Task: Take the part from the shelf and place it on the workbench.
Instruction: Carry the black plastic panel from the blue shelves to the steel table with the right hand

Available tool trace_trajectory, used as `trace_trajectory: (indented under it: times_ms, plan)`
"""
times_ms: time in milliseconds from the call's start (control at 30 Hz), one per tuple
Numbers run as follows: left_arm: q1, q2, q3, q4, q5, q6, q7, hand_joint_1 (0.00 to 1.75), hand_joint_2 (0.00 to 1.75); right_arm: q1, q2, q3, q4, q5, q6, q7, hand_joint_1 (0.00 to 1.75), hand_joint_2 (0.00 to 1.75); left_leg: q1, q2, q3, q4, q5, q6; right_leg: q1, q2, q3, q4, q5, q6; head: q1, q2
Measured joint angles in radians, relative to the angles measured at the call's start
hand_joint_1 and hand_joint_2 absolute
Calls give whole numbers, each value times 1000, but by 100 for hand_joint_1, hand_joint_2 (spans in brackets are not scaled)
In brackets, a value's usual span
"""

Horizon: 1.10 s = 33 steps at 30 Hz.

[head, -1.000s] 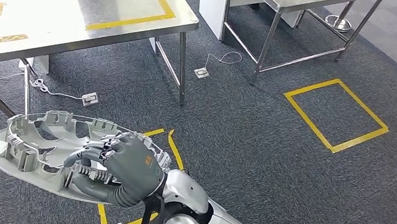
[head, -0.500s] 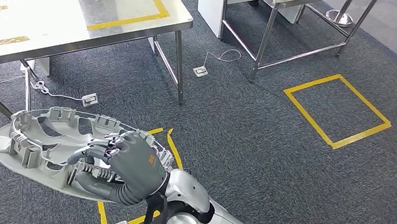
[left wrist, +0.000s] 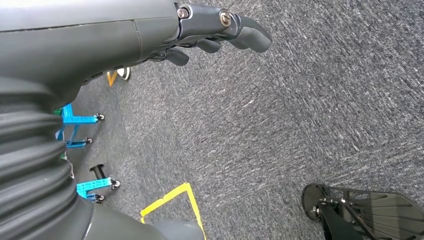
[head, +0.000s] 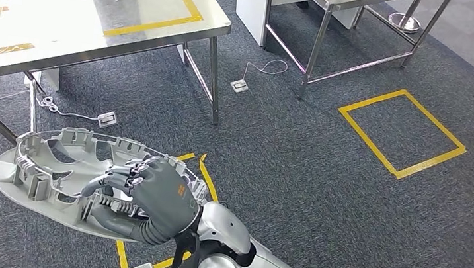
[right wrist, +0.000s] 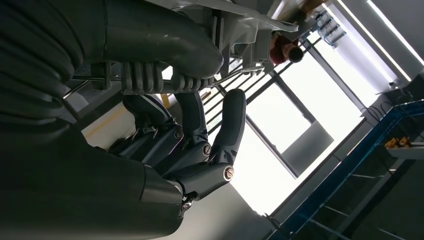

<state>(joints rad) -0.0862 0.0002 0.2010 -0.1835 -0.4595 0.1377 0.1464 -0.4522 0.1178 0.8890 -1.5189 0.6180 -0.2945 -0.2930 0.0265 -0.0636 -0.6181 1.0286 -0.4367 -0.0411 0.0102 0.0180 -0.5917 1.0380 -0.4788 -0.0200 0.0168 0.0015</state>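
Right robot hand [head: 151,195] grips ribbed oval grey, seemingly plastic, part [head: 51,168] over carpet [head: 322,183].

Head view high, facing down over carpet [head: 322,183], left wrist view close above same carpet, right wrist view facing upward

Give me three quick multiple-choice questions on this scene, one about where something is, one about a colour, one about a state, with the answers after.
1. Where is the large grey ribbed plastic part?
A. on the steel workbench
B. above the carpet, in the right hand
C. inside the floor square

2. What colour is the tape square on the carpet?
A. yellow
B. red
C. white

3. What is the left hand doing?
A. gripping the part
B. holding a cable
C. holding nothing

Answers: B, the right hand grips the part over the carpet, short of the steel workbench; A, the tape is yellow; C, its fingers hang over bare carpet.
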Motion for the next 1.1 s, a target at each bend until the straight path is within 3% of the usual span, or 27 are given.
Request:
trace_trajectory:
  times_ms: [67,167,233,333,367,400,433,533,600,667,733,800,867,900,933,967,1033,1100]
  plan:
    - [-1,0,0,0,-1,2,0,0,175,-1,0,0,1,0,0,0,175,175,-1,0,-1,2,-1,2,-2,0,0,-2,1,1,0,0]
    - [-4,1,0,0,-3,8,2,0,175,-4,2,0,1,-1,0,0,175,175,-1,1,4,-6,3,17,-5,0,4,-11,6,10,0,0]
    - [-5,-2,0,0,-5,10,3,0,175,-7,3,0,2,-1,-1,0,175,175,6,5,18,-34,16,24,-3,-2,-1,7,-8,19,1,0]
    - [-7,-5,0,0,-6,11,6,0,175,-14,3,1,4,-4,-2,0,175,175,15,12,26,-52,24,25,-14,-4,-72,158,-96,38,4,0]
    - [-7,-5,0,0,-7,12,7,0,175,-14,3,1,5,-5,-2,0,175,175,18,14,24,-51,24,22,-20,-5,-100,215,-119,46,5,0]
    - [-7,-6,0,0,-8,12,8,0,175,-14,3,1,7,-5,-2,0,175,175,22,15,23,-49,23,18,-27,-5,-114,244,-124,52,5,0]
    - [-7,-6,0,0,-8,12,9,0,175,-14,2,1,8,-5,-2,0,175,175,27,15,21,-46,22,11,-34,-6,-108,235,-110,60,5,0]
    - [-8,-5,0,0,-10,12,9,0,175,-17,2,2,10,-6,-2,0,175,175,45,10,12,-24,11,-19,-51,-2,-13,58,-31,82,7,0]
    - [-8,-3,1,0,-11,14,9,0,175,-18,2,2,10,-7,-2,1,175,175,46,7,6,-13,4,-41,-51,6,11,8,-23,69,11,0]
    - [-7,-4,1,0,-12,15,8,0,175,-19,2,2,11,-8,-3,1,175,175,47,4,9,-21,7,-57,-46,6,6,17,-24,39,11,0]
    - [-8,-5,1,0,-12,16,8,0,175,-19,3,2,11,-8,-3,0,175,175,49,16,4,-9,-1,-64,-43,0,8,14,-22,19,8,0]
    - [-10,-4,1,0,-12,16,8,0,175,-20,4,2,11,-10,-3,0,175,175,42,43,-42,85,-50,-57,-39,-10,12,11,-22,3,1,0]
    - [-11,-4,1,0,-12,16,8,0,175,-19,4,2,11,-11,-4,0,175,175,29,57,-114,229,-108,-45,-29,-19,14,11,-27,-6,-4,0]
    - [-11,-4,1,0,-12,16,8,0,175,-19,4,2,12,-11,-4,0,175,175,23,58,-138,275,-118,-40,-24,-22,16,12,-29,-10,-5,0]
    - [-10,-4,1,0,-12,16,8,0,175,-19,4,2,13,-12,-4,0,175,175,17,58,-143,282,-108,-33,-20,-24,19,12,-32,-13,-5,0]
    - [-9,-4,1,0,-12,16,8,0,175,-18,4,2,14,-12,-4,0,175,175,12,59,-127,248,-80,-24,-16,-26,24,12,-35,-15,-5,0]
    - [-9,-4,1,0,-12,16,8,0,175,-19,4,2,15,-14,-5,0,175,175,0,64,-62,119,-18,-6,-10,-29,35,12,-45,-13,-5,0]
    - [-11,-3,1,0,-12,17,7,0,175,-19,4,2,16,-15,-6,-1,175,175,-10,68,-19,36,-2,6,-5,-31,39,13,-51,-4,-4,0]
